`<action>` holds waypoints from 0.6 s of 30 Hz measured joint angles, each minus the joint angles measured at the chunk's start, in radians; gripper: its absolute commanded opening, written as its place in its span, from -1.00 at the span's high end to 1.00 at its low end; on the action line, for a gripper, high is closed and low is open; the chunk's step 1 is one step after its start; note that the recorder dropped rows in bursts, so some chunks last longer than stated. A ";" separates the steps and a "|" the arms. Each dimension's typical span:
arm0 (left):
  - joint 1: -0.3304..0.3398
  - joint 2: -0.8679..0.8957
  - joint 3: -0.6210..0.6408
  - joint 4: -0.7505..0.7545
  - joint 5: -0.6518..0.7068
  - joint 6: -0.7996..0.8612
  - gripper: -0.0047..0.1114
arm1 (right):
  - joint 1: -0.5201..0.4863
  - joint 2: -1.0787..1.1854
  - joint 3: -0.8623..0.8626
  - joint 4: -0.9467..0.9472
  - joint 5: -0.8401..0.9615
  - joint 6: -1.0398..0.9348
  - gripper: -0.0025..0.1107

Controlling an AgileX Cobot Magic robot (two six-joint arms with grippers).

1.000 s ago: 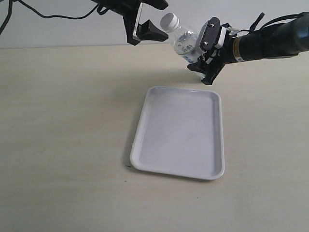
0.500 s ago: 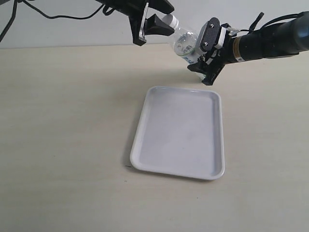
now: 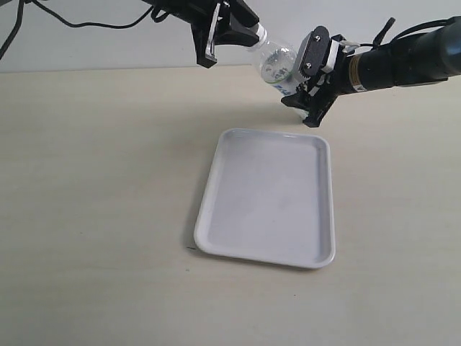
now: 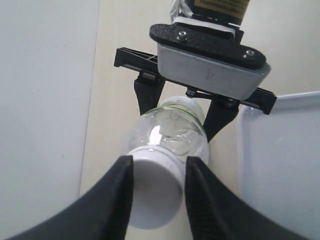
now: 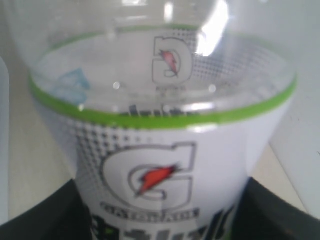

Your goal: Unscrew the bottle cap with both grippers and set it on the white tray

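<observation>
Left wrist view: the left gripper (image 4: 159, 169) has its jaws pinching the bottle cap (image 4: 152, 200), seemingly in full contact. The right gripper (image 3: 311, 83) clamps the bottle (image 3: 277, 61) aloft, at twelve o'clock from the white tray (image 3: 216, 155) on the desk (image 3: 94, 180). Unscrewing is in hand. The next move, I judge, calls for the left jaws to open while the right jaws hold firm.

Exterior camera sits high over the near edge, looking down across the tabletop (image 3: 94, 216) to the far edge. Left wrist camera peers close past the left gripper (image 4: 159, 170) at the bottle (image 4: 172, 127), and the right wrist camera is nearly against that same bottle's label (image 5: 150, 175), seemingly too close to focus.
</observation>
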 measured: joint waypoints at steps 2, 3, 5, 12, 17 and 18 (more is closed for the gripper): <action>0.000 0.000 0.000 0.000 0.004 0.000 -0.01 | 0.000 0.000 0.000 0.000 0.000 0.002 0.96; 0.000 0.000 0.000 0.000 0.007 0.000 -0.06 | 0.000 0.000 0.000 0.000 0.000 0.004 0.96; 0.000 0.000 0.000 0.000 0.009 0.000 -0.10 | 0.000 0.000 0.000 0.000 0.000 0.004 0.96; 0.000 0.000 0.000 -0.014 0.007 0.000 -0.11 | 0.000 0.000 0.000 0.000 0.000 0.004 0.96; 0.000 0.000 0.004 -0.014 -0.018 -0.032 -0.11 | 0.000 0.000 0.000 0.000 0.000 0.004 0.96; 0.000 0.000 0.004 -0.014 -0.025 -0.035 -0.11 | 0.000 0.000 0.000 0.000 0.000 0.004 0.96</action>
